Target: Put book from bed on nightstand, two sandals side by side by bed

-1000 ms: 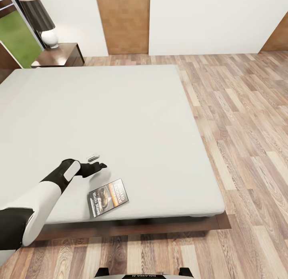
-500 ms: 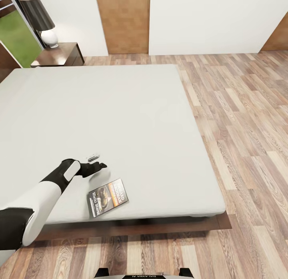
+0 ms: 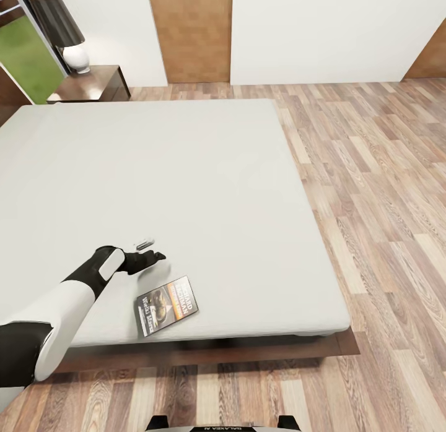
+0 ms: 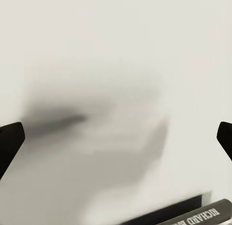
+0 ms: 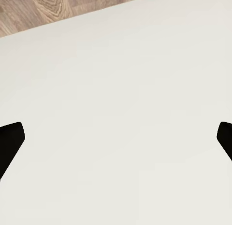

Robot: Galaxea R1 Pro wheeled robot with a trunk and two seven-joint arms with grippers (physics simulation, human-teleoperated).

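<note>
At far left in the head view, a black lampshade on a white lamp [image 3: 69, 48], standing on the nightstand [image 3: 93, 85] near a strip of green behind a black window frame. In front of it, the bed [image 3: 186, 172], its light-grey mattress wide and bare over a dark brown frame visible along the near edge.

Low at left, the left arm in white and black, reaching over the mattress, with the left gripper [image 3: 150, 251] low above the sheet; in the left wrist view, the two dark fingertips [image 4: 10, 140] far apart at both edges, wide open, nothing between them, a soft shadow on the sheet below. Just beside the gripper, toward the near edge of the bed, the book [image 3: 167, 306], flat and turned at an angle, not touched by the fingers; its spine with white letters also at the edge of the left wrist view [image 4: 203, 216].

In the right wrist view, the right gripper [image 5: 116, 140] spread wide too, holding nothing, over the grey mattress with a strip of floor beyond.

At right, light wood-plank floor [image 3: 384, 203], white walls and tan doors [image 3: 189, 33] at the back
</note>
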